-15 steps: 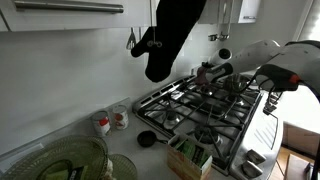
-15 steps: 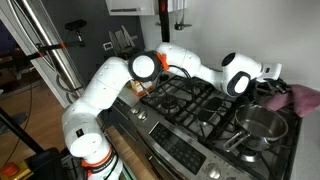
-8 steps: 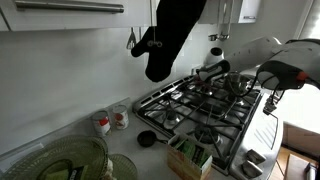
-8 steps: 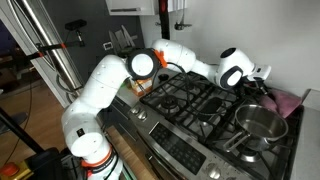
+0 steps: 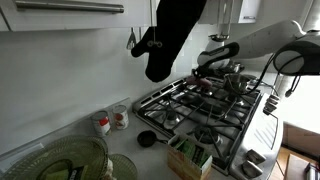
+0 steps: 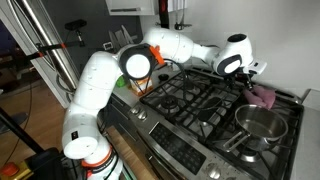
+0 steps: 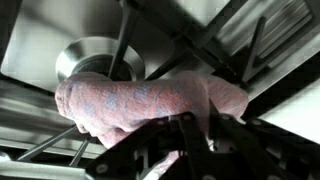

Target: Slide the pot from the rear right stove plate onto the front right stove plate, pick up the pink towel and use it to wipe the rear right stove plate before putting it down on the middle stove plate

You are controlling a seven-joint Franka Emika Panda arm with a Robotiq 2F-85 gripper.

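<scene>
- Fingers (image 7: 186,135) are clamping shut on the pink towel (image 7: 150,100) in the wrist view, with the cloth bunching into a thick roll right across the frame.
- Only the wrist view is showing what is lying under the towel: a round burner cap (image 7: 95,60) and the black grate bars (image 7: 235,45).
- In an exterior view, the towel (image 6: 264,96) is dangling over the rear right corner of the stove (image 6: 190,100). Whether its lower end is touching the grate cannot be told.
- That same view is showing the pot (image 6: 258,124) sitting on the front right stove plate, near the towel but apart from it.
- In an exterior view, the arm (image 5: 260,40) is reaching over the far side of the stove, and the pot (image 5: 234,82) is showing just beyond the fingers. The towel is showing as a small pink bundle under the fingers here.
- Only this view is showing a black oven mitt (image 5: 170,35) hanging on the wall and two cans (image 5: 110,121) standing on the desk beside the stove.
</scene>
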